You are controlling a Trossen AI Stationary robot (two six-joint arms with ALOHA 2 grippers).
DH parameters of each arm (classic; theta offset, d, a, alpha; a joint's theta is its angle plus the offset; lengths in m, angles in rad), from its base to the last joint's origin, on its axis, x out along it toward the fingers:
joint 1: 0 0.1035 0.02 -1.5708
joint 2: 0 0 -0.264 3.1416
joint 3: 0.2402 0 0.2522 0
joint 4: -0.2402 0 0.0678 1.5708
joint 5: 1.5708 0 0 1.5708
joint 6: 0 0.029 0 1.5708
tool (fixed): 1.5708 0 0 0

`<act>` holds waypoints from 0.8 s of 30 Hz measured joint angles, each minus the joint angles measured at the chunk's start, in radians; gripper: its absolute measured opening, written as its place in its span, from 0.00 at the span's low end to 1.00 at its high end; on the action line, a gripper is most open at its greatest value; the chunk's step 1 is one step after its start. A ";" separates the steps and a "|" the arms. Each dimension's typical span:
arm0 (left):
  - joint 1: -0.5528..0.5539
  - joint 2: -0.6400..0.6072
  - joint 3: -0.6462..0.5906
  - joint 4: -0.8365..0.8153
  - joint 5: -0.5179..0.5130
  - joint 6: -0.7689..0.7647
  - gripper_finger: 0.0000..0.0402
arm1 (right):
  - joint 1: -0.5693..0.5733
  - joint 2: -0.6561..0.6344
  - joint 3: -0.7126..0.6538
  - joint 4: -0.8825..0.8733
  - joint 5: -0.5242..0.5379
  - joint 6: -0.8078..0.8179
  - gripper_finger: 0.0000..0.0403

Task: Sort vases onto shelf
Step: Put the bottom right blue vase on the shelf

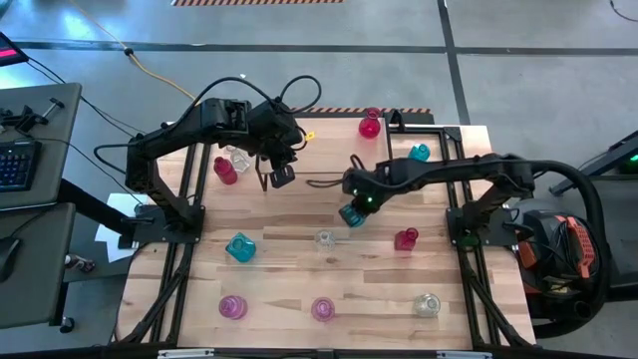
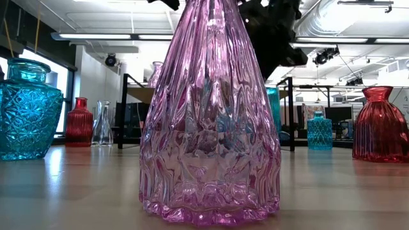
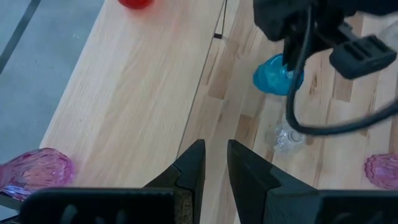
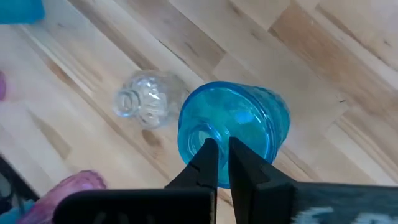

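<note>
Filling the low view, a faceted pink vase point(image 2: 209, 121) was noted: translucent, ribbed, judged light, rigid, slippery and breakable. At frame centre in the high view, the right gripper point(image 4: 222, 163) was seen pinched on the rim of a teal vase point(image 4: 233, 127), the narrow neck judged the surest hold. The left gripper point(image 3: 214, 163), nearly shut and empty, was above the shelf point(image 1: 329, 160).

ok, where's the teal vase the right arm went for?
In the high view the teal vase sits near mid-table, just up-right of the clear vase and left of the red vase; the right gripper has its jaws shut on the rim.
</note>
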 joint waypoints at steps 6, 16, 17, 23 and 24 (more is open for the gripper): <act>0.000 0.000 0.000 0.002 0.000 0.000 0.14 | -0.028 -0.017 0.000 0.000 -0.008 -0.028 0.00; 0.000 0.000 0.000 0.004 0.000 0.000 0.14 | -0.047 -0.017 0.000 0.018 -0.057 -0.053 0.00; 0.000 0.000 0.000 0.004 0.000 0.000 0.14 | -0.049 -0.017 0.000 0.021 -0.059 -0.054 0.00; 0.000 0.000 0.000 0.004 0.000 0.000 0.14 | -0.049 -0.017 0.000 0.038 -0.074 -0.053 0.00; 0.000 0.000 0.000 0.004 0.000 0.000 0.14 | -0.049 -0.017 0.000 0.040 -0.079 -0.053 0.00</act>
